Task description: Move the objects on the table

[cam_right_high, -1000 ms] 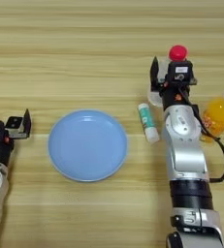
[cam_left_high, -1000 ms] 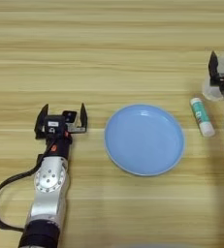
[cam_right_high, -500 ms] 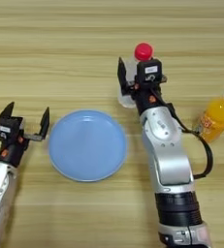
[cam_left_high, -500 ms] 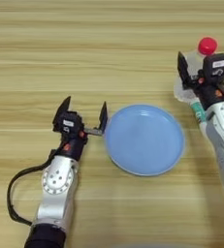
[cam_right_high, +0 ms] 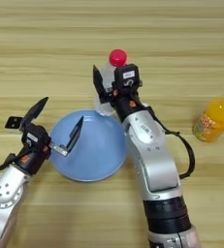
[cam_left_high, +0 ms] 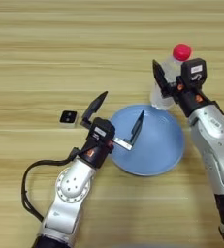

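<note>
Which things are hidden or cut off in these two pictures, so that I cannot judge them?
- Clear bottle: the right tool covers its lower body in both views, so contact and grip cannot be judged.
- Orange drink bottle: outside the left eye view; its cap is cut by the right eye view's edge.
- Blue plate: the left tool covers its left rim.
- Small black square: too small to identify.
</note>
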`<state>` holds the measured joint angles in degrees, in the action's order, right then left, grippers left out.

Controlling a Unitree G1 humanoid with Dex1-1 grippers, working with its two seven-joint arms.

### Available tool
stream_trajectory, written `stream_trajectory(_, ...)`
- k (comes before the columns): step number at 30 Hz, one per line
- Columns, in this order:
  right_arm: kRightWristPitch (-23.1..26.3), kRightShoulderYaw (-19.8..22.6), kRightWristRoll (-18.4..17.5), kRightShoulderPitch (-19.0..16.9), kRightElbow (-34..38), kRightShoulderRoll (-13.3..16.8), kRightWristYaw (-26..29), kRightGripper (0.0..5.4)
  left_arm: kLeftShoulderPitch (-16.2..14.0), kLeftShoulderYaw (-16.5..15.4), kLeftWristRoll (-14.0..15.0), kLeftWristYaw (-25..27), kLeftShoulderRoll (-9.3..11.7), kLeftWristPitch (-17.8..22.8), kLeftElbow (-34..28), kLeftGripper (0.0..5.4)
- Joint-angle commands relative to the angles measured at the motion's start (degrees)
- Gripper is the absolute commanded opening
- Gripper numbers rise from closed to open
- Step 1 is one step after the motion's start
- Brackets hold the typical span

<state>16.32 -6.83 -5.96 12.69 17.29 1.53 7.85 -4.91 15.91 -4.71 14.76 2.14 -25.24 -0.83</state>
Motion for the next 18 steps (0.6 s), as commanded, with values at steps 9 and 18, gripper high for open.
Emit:
stream_trajectory(9,2.18,-10.32,0.31,-2.61,5.27,-3.04,1.65,3.13,0.34,0.97,-1.28,-0.6,1.21,1.45,2.47,5.4)
stream_trajectory(18,4.11,-16.49,-0.26,-5.5,7.97,-4.22,2.02,3.13,0.82,0.56,-1.0,-1.15,1.16,1.16,4.3,5.4)
